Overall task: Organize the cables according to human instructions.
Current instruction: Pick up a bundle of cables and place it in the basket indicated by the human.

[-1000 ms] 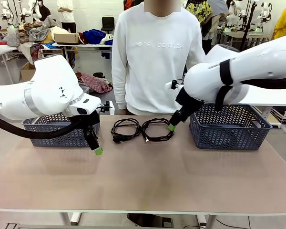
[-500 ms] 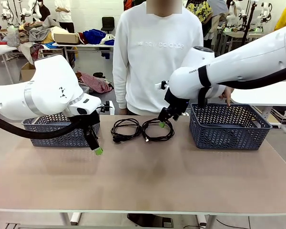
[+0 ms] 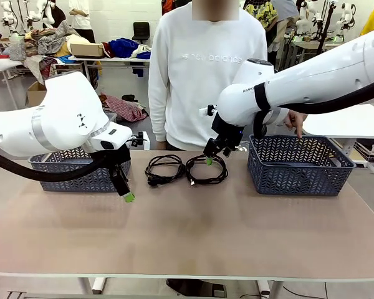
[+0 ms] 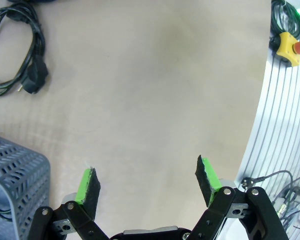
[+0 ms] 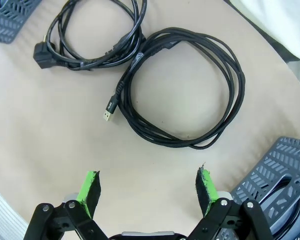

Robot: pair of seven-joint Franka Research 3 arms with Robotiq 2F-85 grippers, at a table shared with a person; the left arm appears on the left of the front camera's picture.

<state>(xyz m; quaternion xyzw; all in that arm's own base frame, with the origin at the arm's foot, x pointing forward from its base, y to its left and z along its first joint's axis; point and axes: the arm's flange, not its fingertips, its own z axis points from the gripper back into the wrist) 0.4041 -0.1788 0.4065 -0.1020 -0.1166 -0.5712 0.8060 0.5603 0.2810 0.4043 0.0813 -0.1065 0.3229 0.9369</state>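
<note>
With its fingers spread, the right gripper [image 3: 207,160] hovers over the right cable coil [image 3: 206,179] at the centre of the bench [image 3: 237,237], and since this coil touches the left cable coil [image 3: 164,168], a pinch there could drag both; the left gripper [image 3: 128,197] is spread, empty.

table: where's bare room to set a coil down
Bare: the near half of the tan table, from the coiled black cables to the front edge. Crowded: far strip, cables between the left blue mesh basket and the right blue mesh basket, open right gripper over one coil.
</note>
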